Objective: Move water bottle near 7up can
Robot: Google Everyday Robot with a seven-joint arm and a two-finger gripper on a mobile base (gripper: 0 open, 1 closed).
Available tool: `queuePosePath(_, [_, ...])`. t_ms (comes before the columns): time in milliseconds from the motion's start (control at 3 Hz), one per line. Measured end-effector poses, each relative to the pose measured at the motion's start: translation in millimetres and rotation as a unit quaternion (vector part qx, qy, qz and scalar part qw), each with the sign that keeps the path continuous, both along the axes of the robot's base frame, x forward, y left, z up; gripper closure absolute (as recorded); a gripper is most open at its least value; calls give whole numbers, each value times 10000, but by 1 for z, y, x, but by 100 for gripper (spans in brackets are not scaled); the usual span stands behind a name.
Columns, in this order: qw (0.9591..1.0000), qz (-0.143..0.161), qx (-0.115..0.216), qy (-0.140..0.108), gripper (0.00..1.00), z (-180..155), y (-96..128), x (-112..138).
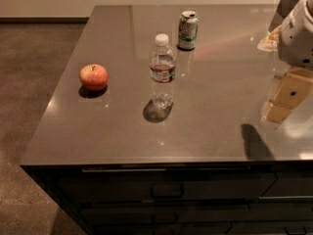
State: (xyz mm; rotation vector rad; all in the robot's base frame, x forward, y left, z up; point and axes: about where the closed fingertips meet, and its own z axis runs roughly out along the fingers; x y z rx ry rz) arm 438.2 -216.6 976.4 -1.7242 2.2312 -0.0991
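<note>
The water bottle (162, 71) stands upright near the middle of the grey countertop (215, 92). It is clear, with a white cap and a dark red-and-white label band. The 7up can (188, 30) is green and white with a silver top. It stands upright behind the bottle and slightly to its right, about a bottle's height away. My gripper (279, 107) hangs over the right side of the counter, well to the right of the bottle and touching nothing. The white arm (299, 31) rises above it at the right edge.
A red apple (93, 77) sits on the counter left of the bottle. Some objects lie at the far right back edge (274, 35), partly behind the arm. The counter's front edge (161, 159) has dark drawers below. Brown floor lies to the left.
</note>
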Motion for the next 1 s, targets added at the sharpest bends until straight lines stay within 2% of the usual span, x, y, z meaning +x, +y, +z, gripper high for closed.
queuePosePath(333, [10000, 0, 0, -1, 0, 0, 0, 0])
queuePosePath(667, [9999, 110, 100, 0, 0, -3, 13, 5])
queuePosePath(1000, [9992, 195, 342, 10, 0, -8, 29, 13])
